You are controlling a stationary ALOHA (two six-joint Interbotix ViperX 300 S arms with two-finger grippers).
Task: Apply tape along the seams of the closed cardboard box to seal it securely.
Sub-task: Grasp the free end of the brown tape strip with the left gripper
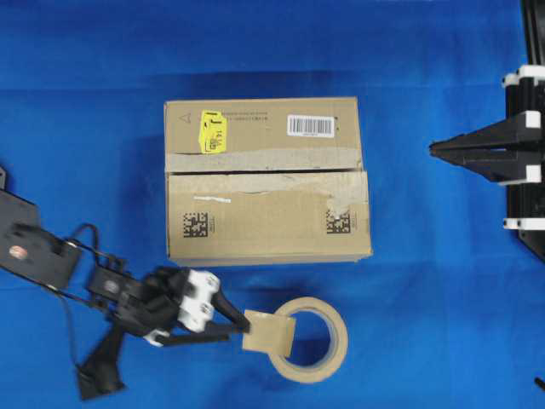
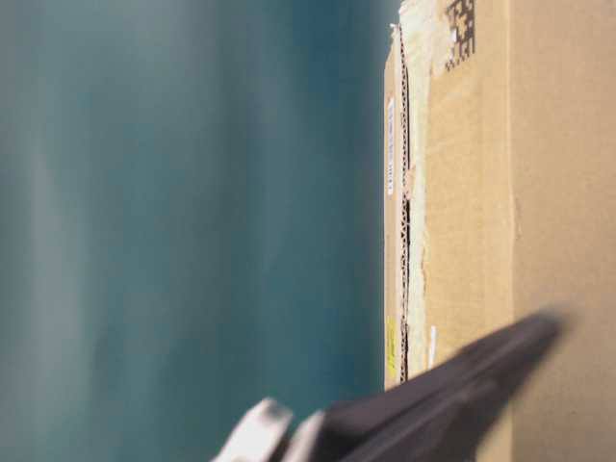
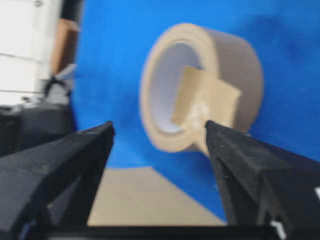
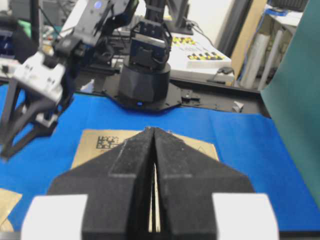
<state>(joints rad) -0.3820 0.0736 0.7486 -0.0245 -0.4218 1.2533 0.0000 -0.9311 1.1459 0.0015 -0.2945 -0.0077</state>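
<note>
Brown cardboard sits in the middle of the blue cloth [image 1: 85, 111]: the cardboard box [image 1: 267, 180] lies closed, with a yellow sticker [image 1: 212, 131] and a white barcode label [image 1: 310, 126] on its far flap and two black square codes on its near flap. Its seams [image 1: 255, 173] show as a dark line between the two flaps, with a long worn greyish strip [image 1: 264, 159] lying just beyond that line and torn bits of old tape near the right end.

Nearer than the box, a ring-shaped tape roll [image 1: 312, 339] lies on the cloth. A short tan piece of tape [image 1: 268, 333] rests against the roll's left side, overlapping its rim. The left gripper [image 1: 237, 328] points at that piece with its jaws spread wide; from its wrist view the piece shows between the two fingertips, and I cannot tell whether either tip touches it.

Off to the right, well apart from the box, the right gripper [image 1: 434, 147] has its jaws pressed together with nothing between them, aimed towards the box
</note>
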